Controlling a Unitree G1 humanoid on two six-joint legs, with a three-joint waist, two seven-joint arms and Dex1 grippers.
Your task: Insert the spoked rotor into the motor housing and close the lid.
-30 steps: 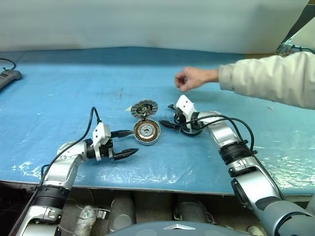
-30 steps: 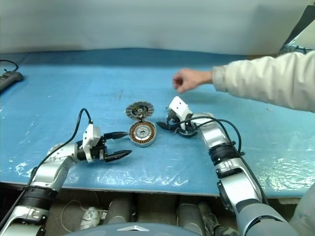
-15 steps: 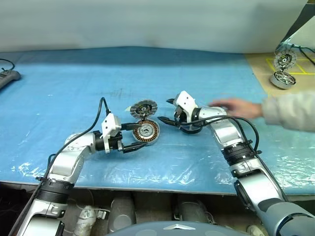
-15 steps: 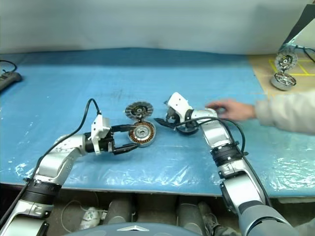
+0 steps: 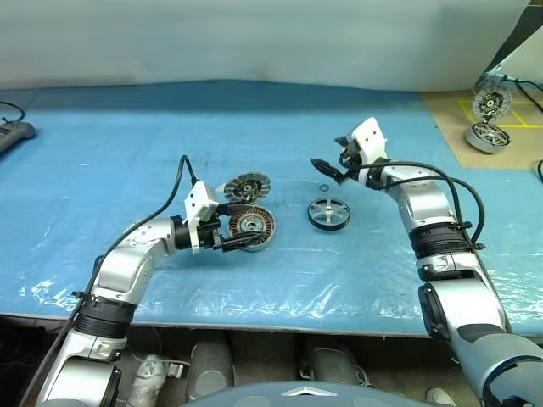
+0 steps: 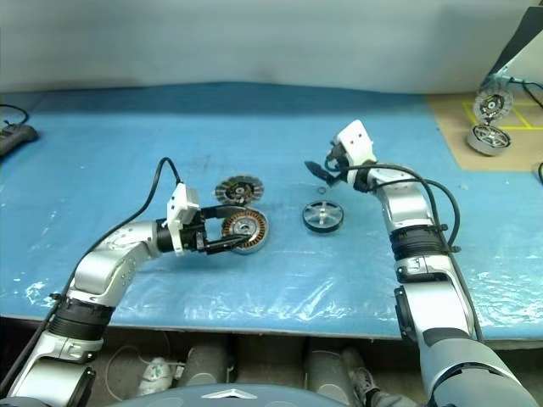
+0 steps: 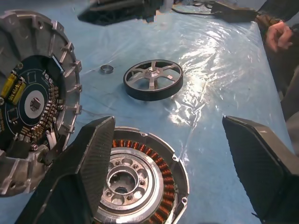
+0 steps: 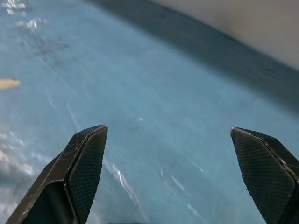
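The motor housing [image 5: 254, 226], a silver cup with copper windings, lies on the blue table. My left gripper [image 5: 241, 231] is open, level, with its fingers either side of the housing's near-left edge; whether they touch it I cannot tell. The lid [image 5: 249, 186], ribbed with a dark centre, sits just behind the housing and looks tilted up in the left wrist view [image 7: 39, 95]. The spoked rotor [image 5: 328, 213] lies flat to the right of the housing, also seen as a dark-rimmed wheel [image 7: 153, 79]. My right gripper [image 5: 327, 169] hangs open and empty above the table behind the rotor.
A small metal ring [image 5: 323, 187] lies behind the rotor. At the far right a brown board carries another housing [image 5: 487, 136] and wheel [image 5: 490, 103]. A dark power strip [image 5: 14, 131] sits at the far left edge. A person's hand [image 7: 278, 35] shows beyond the table.
My right gripper rose and swung right, away from the rotor, which now lies uncovered on the table. The person's arm withdrew. My left gripper moved right, up to the housing.
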